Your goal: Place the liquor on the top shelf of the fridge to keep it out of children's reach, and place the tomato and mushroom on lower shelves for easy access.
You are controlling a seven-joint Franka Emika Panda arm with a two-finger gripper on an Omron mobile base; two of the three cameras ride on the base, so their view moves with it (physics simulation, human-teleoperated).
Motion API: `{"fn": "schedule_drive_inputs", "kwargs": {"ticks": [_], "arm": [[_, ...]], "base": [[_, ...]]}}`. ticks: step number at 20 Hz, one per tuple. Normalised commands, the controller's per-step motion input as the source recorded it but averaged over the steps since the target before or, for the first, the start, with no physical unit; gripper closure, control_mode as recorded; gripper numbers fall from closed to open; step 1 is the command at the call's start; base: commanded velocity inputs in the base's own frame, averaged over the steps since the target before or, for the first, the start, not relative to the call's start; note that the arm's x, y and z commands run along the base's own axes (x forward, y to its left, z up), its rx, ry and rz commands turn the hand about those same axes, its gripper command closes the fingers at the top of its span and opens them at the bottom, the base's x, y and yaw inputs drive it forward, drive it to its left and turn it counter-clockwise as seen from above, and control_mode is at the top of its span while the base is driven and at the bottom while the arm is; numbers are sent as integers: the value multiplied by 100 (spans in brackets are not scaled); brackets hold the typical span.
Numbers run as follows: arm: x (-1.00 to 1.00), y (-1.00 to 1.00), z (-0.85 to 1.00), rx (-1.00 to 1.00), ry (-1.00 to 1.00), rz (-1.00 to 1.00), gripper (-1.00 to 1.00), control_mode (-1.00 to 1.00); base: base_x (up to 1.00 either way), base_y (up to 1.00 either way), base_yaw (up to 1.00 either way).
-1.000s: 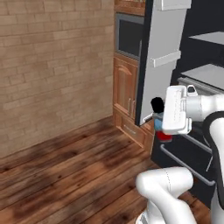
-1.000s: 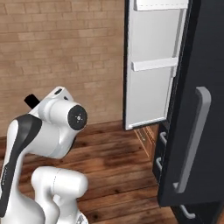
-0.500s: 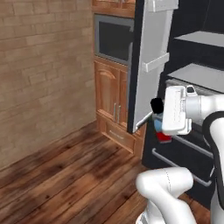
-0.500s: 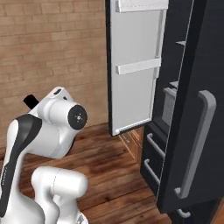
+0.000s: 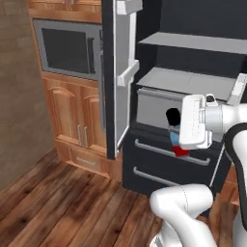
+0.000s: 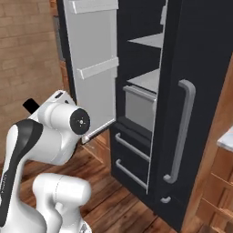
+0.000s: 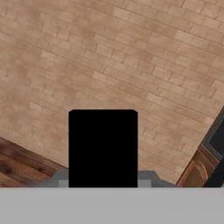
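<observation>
My gripper is shut on the liquor, a squat bottle with a black cap, pale blue shoulder and red base, held in front of the open fridge. In the hand view the liquor's black cap stands between my fingers against a brick wall. The top shelf is a thin grey plate above the hand. A lower shelf tops a grey drawer box level with the bottle's cap. The right base view shows the top shelf and lower shelf too. The tomato and mushroom are out of view.
The fridge's left door stands open toward me, with bins on its inside. Its right door is open too, with a grey bar handle. Wooden cabinets with a built-in microwave stand left of the fridge. Two dark drawers sit low.
The whole picture has shifted as the base moved, bringing the fridge interior and shelves more squarely into view. The liquor has stayed in my gripper.
</observation>
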Motion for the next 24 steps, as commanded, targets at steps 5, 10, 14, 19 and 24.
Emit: {"fn": "schedule_drive_inputs", "kwargs": {"ticks": [5, 10, 14, 19, 24], "arm": [[0, 0, 0, 0, 0, 0, 100, 100], [0, 0, 0, 0, 0, 0, 100, 100], [0, 0, 0, 0, 0, 0, 100, 100], [0, 0, 0, 0, 0, 0, 100, 100], [0, 0, 0, 0, 0, 0, 100, 100]], "base": [[46, 42, -58], [48, 61, -50], [49, 56, -49], [52, 26, -41], [51, 0, -32]]}}
